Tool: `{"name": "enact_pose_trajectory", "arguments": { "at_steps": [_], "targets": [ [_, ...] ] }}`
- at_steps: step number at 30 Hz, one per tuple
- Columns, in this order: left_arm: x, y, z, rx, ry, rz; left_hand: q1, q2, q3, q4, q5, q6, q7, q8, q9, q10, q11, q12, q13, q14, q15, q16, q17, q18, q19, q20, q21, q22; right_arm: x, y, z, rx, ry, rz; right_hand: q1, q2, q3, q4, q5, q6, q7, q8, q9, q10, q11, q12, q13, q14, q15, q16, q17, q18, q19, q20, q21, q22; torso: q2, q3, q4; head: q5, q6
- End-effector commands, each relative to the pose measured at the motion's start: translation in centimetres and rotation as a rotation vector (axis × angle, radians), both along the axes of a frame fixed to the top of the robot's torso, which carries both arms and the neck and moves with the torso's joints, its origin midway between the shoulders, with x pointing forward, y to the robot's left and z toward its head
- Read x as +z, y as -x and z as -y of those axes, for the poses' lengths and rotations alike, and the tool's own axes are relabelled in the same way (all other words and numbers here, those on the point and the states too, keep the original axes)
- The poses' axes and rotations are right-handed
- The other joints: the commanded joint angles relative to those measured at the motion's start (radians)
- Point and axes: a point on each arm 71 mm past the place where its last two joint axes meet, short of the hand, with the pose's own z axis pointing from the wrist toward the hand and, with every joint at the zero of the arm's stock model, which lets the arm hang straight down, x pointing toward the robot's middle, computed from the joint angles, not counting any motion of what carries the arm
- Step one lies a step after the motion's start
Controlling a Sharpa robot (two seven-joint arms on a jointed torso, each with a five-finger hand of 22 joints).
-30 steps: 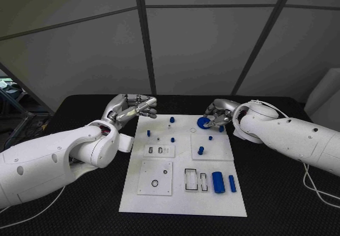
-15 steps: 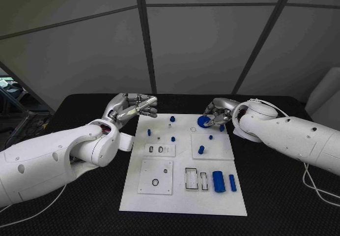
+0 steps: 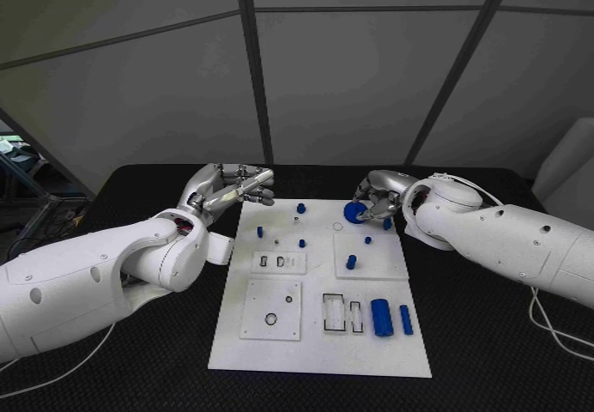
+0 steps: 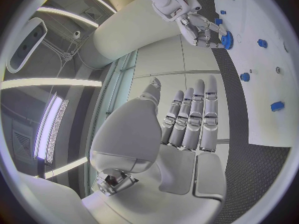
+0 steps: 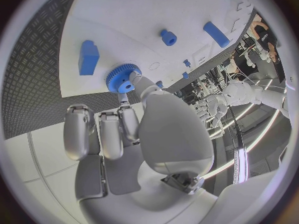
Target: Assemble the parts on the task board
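Step in hand: placing the blue gear [image 3: 355, 214]. The right hand [image 3: 378, 199] pinches it on the task board [image 3: 318, 343] at the board's 1 o'clock corner. The left hand [image 3: 227, 190] hovers released, fingers extended, off the 11 o'clock corner over the counter [image 3: 148, 360]. Next move likely calls for lifting the gear and carrying it left toward the board's centre.

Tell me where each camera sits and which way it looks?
Head view: on the robot's head, looking down at the task board; both white arms come in, left hand and right hand.
Left wrist view: behind the left hand, looking past its straight fingers toward the board's edge.
Right wrist view: behind the right hand, looking at the blue gear it holds.
Shared: both wrist views show that gear and the board.
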Motion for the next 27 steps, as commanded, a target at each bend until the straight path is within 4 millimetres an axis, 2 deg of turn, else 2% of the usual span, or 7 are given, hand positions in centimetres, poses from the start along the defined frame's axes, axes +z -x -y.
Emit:
{"name": "enact_pose_trajectory", "arguments": {
  "at_steps": [1,5,11,17,24,27],
  "targets": [
    [0.1,0.0,0.1,-0.013,0.005,0.002,0.001,0.006,0.001,-0.004,-0.001,0.000,0.005,-0.006,-0.001,-0.004,-0.002,-0.003,-0.001,-0.008,-0.002,-0.004,0.001,-0.015,-0.006,0.002,0.007,0.001,0.6,0.2,-0.1,0.010,-0.015,0.073,-0.019,0.013,0.017,0.002,0.019,0.048,-0.022,0.001,0.005,0.007,0.002,0.004,0.018,0.075,-0.009,0.005,0.118,-0.016,0.006,-0.002,0.003,0.062,-0.001,-0.0001,0.0014,0.001,0.001],
    [0.1,0.1,0.0,-0.012,0.005,0.001,0.004,0.009,0.002,-0.006,0.000,0.001,0.004,-0.007,-0.001,-0.003,-0.003,-0.002,-0.001,-0.009,-0.002,-0.004,0.003,-0.015,-0.007,0.003,0.008,0.002,1.2,0.9,-0.3,0.015,-0.038,0.104,-0.037,0.004,0.032,0.001,0.028,0.049,-0.021,-0.007,0.001,0.006,0.002,0.001,0.017,0.075,-0.009,0.004,0.117,-0.017,0.007,-0.002,0.004,0.065,-0.001,-0.0015,-0.0001,0.005,0.006],
    [0.1,0.1,-0.1,-0.008,0.003,0.001,0.004,0.010,0.003,-0.006,0.000,0.001,0.004,-0.007,0.000,-0.003,-0.003,-0.002,-0.001,-0.009,-0.002,-0.004,0.003,-0.015,-0.007,0.003,0.008,0.002,2.0,2.2,-1.8,0.050,-0.046,0.133,-0.049,-0.004,0.039,0.001,0.027,0.050,-0.021,-0.012,-0.001,0.005,0.002,-0.001,0.016,0.075,-0.009,0.004,0.117,-0.017,0.008,-0.002,0.006,0.067,-0.001,-0.0006,-0.0013,0.010,0.008],
    [0.1,0.0,-0.3,-0.005,0.001,0.001,0.005,0.011,0.003,-0.007,0.000,0.001,0.004,-0.007,0.000,-0.003,-0.003,-0.002,-0.001,-0.009,-0.002,-0.004,0.004,-0.015,-0.007,0.003,0.008,0.002,2.7,3.5,-4.6,0.113,-0.032,0.186,-0.056,-0.011,0.048,-0.001,0.020,0.052,-0.021,-0.016,-0.003,0.006,0.002,-0.001,0.017,0.075,-0.009,0.005,0.118,-0.018,0.010,-0.002,0.007,0.071,0.000,-0.0006,0.0022,0.013,0.009],
    [0.1,0.0,-0.3,-0.004,0.001,0.001,0.007,0.012,0.004,-0.008,0.000,0.002,0.004,-0.007,0.000,-0.003,-0.003,-0.001,-0.001,-0.010,-0.002,-0.003,0.005,-0.014,-0.008,0.003,0.008,0.002,2.9,3.7,-7.9,0.166,-0.018,0.226,-0.059,-0.011,0.052,-0.002,0.016,0.053,-0.021,-0.018,-0.003,0.007,0.002,-0.001,0.018,0.075,-0.009,0.005,0.119,-0.019,0.015,-0.002,0.010,0.077,0.000,-0.0011,0.0016,0.017,0.010],
    [0.1,0.0,-0.3,-0.004,0.000,-0.002,0.007,0.012,0.004,-0.008,0.000,0.002,0.004,-0.007,0.000,-0.003,-0.003,-0.001,-0.001,-0.010,-0.002,-0.003,0.005,-0.014,-0.008,0.003,0.008,0.002,2.9,3.7,-9.2,0.183,-0.018,0.232,-0.059,-0.011,0.052,-0.002,0.016,0.053,-0.021,-0.018,-0.003,0.007,0.002,-0.001,0.018,0.075,-0.009,0.005,0.119,-0.019,0.015,-0.002,0.010,0.077,0.002,-0.0012,0.0040,0.020,0.010]
  ]
}}
